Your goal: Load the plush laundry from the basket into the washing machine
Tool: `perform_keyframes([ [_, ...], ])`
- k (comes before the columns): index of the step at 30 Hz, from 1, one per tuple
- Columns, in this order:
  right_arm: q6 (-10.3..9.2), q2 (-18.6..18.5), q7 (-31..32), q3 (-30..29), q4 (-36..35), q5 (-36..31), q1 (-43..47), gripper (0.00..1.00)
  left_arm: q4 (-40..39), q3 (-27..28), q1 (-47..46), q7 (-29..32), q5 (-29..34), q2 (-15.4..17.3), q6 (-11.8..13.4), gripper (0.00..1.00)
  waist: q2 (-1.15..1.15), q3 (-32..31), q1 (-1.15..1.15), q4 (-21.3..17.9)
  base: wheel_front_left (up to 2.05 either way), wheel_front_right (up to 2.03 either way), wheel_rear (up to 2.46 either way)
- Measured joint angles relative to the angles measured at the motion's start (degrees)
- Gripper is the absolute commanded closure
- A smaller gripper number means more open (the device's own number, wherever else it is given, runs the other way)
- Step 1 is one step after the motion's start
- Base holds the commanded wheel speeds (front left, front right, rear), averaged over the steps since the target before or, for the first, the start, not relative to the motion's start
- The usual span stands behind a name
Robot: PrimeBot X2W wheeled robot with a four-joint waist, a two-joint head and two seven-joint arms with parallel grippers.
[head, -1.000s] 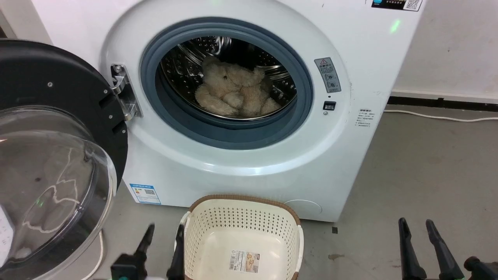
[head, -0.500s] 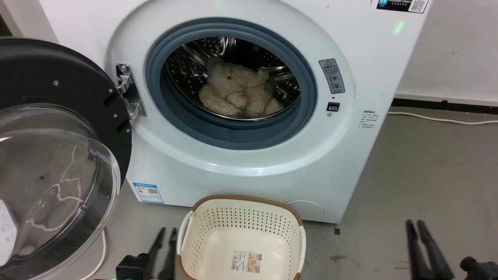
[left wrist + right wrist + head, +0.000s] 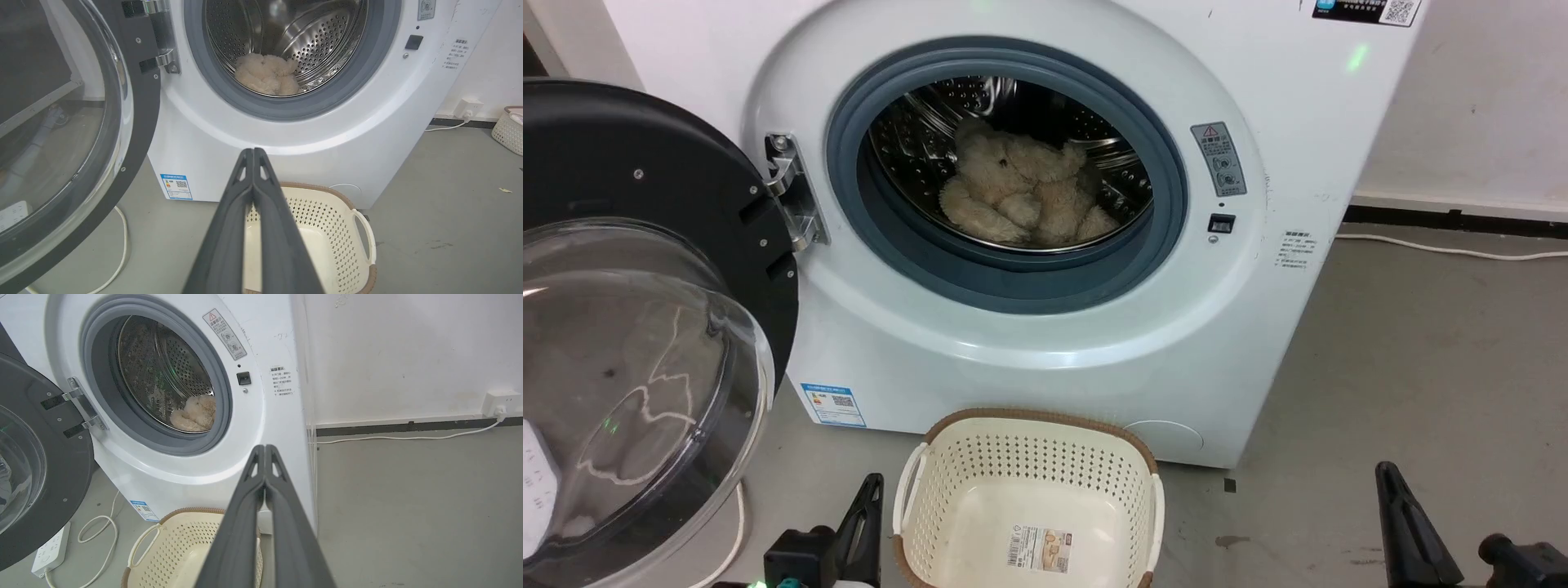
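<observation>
Ok, plush laundry [image 3: 1021, 196] is inside the washing machine [image 3: 1045, 367], slumped low in the drum [image 3: 915, 139]. Its underside is hidden behind the lip of the grey door seal [image 3: 1005, 282], and the face is too fuzzy to make out. Shaggy cream fur vs shiny perforated steel.

Door [image 3: 662, 180] hangs wide open on the washer's hinge side: black frame, clear bulging pane w/ reflections, outer edge cut off in head view. Basket [image 3: 1029, 453] sits on the floor right in front of the washer, below the opening, near end cut off at the frame bottom. Oval, cream plastic, rows of holes, brown rim, white handles. Label [image 3: 1040, 549] on its bare bottom, print too small to read; same for the stickers on the washer front.

Left gripper [image 3: 253, 152]: fingers pressed together tip to tip, low in front of the washer, just beside the basket on the door side. Right gripper [image 3: 265, 447]: fingers also closed tip to tip, in front of the washer's other corner, well apart from the basket.

Floor [image 3: 1405, 367] is dull grey, scuffed. White wall [image 3: 408, 355] beside the washer, w/ black skirting and a white cable [image 3: 408, 437] running to a socket [image 3: 500, 403]. Power strip [image 3: 51, 551] lies under the open door.
</observation>
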Motion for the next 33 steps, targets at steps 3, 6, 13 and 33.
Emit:
perform_keyframes([
  [3,0.0,0.0,0.31,0.04,-0.02,-0.42,-0.26,1.0,-0.34,0.24,-0.01,0.42,0.08,-0.07,0.0,1.0,0.0,0.02,0.0,-0.09,0.0,0.0,0.0],
  [6,0.0,0.0,0.55,0.11,-0.05,-0.77,-0.46,1.0,-0.67,0.51,-0.01,0.57,0.35,-0.15,0.0,1.0,0.0,0.04,0.0,-0.17,0.0,0.0,0.0],
  [13,0.0,0.0,1.49,0.21,-0.11,-1.61,-0.6,1.0,-1.41,0.91,-0.07,1.52,1.0,-0.26,-0.01,1.0,0.0,0.1,0.01,-0.37,0.0,0.0,0.0],
  [33,0.0,0.01,3.8,0.45,-0.43,-4.2,-1.93,1.0,-3.54,2.24,-0.28,3.85,2.46,-0.98,-0.02,1.0,0.0,0.24,0.01,-0.92,0.0,0.0,0.0],
])
